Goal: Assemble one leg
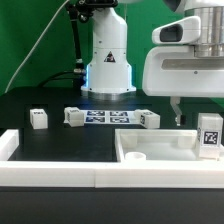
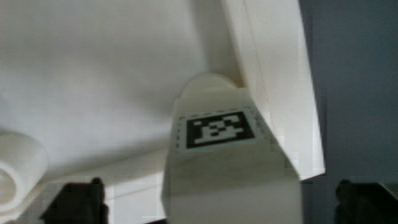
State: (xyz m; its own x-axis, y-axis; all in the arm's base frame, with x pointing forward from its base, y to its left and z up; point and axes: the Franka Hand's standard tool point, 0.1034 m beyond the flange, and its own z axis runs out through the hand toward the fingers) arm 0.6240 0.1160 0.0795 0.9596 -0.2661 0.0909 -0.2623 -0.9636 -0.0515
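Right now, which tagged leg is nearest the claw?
The upright leg at the exterior view's far right, right beneath the claw; the other three legs sit in a row well left of it.

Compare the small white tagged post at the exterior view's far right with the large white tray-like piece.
Size: the small white plastic post is far smaller than the large white tray-like piece. Shape: the post is short and squarish; the tray-like piece is wide and flat with a raised rim. Pose: the post stands upright; the tray-like piece lies flat on the black table. Both are white.
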